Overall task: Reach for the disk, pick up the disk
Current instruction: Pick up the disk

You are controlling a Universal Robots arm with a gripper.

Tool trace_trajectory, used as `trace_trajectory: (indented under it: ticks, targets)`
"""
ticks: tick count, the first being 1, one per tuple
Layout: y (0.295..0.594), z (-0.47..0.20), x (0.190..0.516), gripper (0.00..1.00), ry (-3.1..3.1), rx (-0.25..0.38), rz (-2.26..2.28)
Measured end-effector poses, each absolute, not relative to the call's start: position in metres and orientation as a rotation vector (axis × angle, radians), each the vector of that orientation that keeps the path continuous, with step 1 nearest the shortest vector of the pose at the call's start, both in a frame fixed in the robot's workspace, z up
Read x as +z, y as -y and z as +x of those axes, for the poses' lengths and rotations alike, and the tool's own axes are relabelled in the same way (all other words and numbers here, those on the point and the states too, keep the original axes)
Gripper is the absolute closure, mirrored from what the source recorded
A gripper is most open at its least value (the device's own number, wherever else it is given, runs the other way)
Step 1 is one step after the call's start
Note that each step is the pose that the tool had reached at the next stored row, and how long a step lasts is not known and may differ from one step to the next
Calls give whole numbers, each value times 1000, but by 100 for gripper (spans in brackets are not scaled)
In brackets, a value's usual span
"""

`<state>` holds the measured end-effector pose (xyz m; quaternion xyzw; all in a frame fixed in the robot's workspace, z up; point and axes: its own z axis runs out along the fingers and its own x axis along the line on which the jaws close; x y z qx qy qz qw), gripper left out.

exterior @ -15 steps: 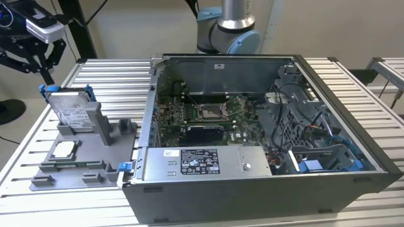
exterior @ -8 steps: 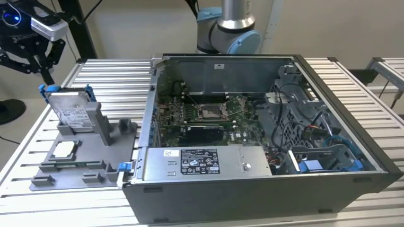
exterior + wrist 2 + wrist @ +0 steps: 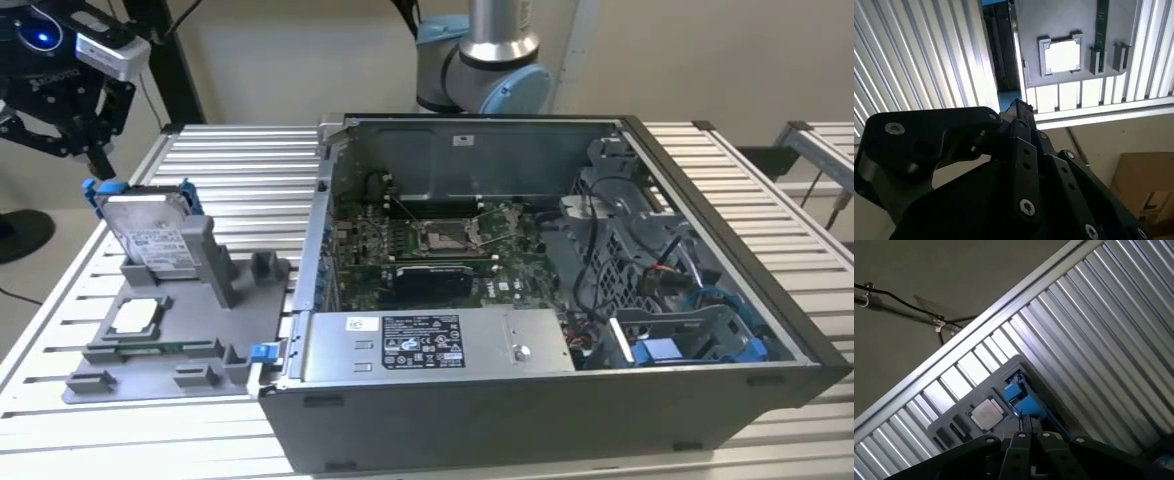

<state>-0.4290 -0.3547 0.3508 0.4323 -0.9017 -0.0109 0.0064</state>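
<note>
The disk (image 3: 150, 235) is a silver-grey drive with a white label in a blue bracket. It stands tilted in a slot of the grey holder (image 3: 200, 345) at the exterior view's left. My black gripper (image 3: 83, 158) hangs just above the disk's top far corner, close to the blue bracket. In the first wrist view the bracket's blue end (image 3: 1021, 399) lies right beyond my gripper. In the second wrist view the disk (image 3: 1001, 55) appears edge-on past the gripper's tip.
A small square CPU chip (image 3: 138, 315) lies in the holder in front of the disk. An open computer case (image 3: 747, 300) with a grey power-supply box (image 3: 427, 345) stands to the exterior view's right. The arm's base (image 3: 481, 60) stands behind it. The slatted table (image 3: 240, 160) ends near the holder.
</note>
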Motion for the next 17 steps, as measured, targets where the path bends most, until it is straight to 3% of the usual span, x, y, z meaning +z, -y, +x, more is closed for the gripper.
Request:
trace_trajectory:
  ticks: [17]
  targets:
    - [355,-429,349,100,2576,-30,1770]
